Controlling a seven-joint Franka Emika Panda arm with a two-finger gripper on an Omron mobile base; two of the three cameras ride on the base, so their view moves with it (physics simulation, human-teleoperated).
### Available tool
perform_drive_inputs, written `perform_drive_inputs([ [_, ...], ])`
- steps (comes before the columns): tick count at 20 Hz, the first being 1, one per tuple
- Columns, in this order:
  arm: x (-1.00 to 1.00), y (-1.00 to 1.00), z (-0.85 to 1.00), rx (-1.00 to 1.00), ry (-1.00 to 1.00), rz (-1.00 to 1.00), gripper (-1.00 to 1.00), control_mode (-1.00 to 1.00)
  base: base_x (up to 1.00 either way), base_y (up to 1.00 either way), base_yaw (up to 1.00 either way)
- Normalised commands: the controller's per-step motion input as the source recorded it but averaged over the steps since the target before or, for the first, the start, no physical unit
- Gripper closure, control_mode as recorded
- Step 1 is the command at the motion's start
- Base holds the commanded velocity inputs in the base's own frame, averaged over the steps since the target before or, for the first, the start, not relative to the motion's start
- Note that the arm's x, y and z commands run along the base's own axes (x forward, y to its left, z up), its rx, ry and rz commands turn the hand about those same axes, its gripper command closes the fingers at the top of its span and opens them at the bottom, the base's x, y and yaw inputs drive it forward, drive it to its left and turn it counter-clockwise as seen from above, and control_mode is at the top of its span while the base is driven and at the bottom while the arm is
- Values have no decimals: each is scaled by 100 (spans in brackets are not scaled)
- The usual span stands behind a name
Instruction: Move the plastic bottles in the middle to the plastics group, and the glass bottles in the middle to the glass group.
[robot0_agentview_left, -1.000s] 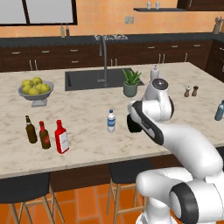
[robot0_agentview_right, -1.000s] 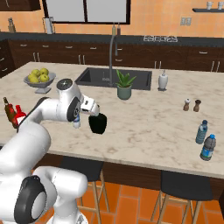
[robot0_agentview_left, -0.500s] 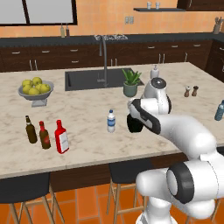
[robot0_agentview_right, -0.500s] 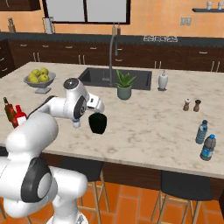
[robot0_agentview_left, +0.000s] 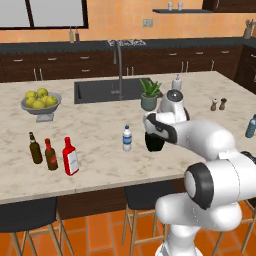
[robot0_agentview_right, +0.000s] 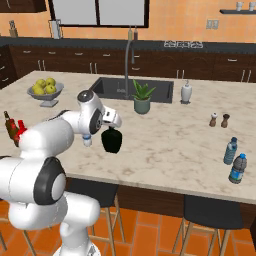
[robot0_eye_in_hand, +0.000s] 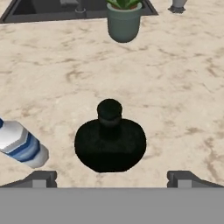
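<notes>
The squat black glass bottle (robot0_eye_in_hand: 109, 140) stands upright on the counter, its thin neck pointing up below and ahead of my fingertips (robot0_eye_in_hand: 41, 178). My gripper (robot0_eye_in_hand: 111, 179) is open just above it, nothing held; it hangs over the same black bottle (robot0_agentview_left: 156, 143) (robot0_agentview_right: 111, 141) in both base views. The small clear plastic bottle (robot0_agentview_left: 127, 138) (robot0_eye_in_hand: 19, 144) stands close to its left. A flat red glass bottle (robot0_agentview_left: 70, 156) stands beside the brown bottle (robot0_agentview_left: 35, 148) and dark-red bottle (robot0_agentview_left: 50, 154) of the glass group. The teal plastics group bottle (robot0_agentview_right: 230, 151) is far right.
A potted plant (robot0_eye_in_hand: 124, 24) and the sink (robot0_agentview_left: 100, 90) lie beyond the black bottle. A fruit bowl (robot0_agentview_left: 40, 102) stands at the far left. Salt and pepper shakers (robot0_agentview_right: 219, 120) and a soap dispenser (robot0_agentview_right: 186, 92) are to the right. Stools stand under the counter's front edge.
The arm has shifted a little and kept the hand over the black bottle. The jaws have stayed open. No bottle has moved.
</notes>
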Motion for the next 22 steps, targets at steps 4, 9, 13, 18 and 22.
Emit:
perform_drive_inputs([
  [4, 27, -3, -18, -4, 0, 0, -100, -100, 0, 0, 0],
  [9, 30, -2, -20, -3, 2, 0, -100, -100, 0, 0, 0],
  [13, 34, -3, -10, 0, 4, 0, -100, -100, 0, 0, 0],
  [18, 27, -9, -6, 0, 4, 0, -100, -100, 0, 0, 0],
  [22, 23, -10, -12, 0, 9, 0, -100, -100, 0, 0, 0],
])
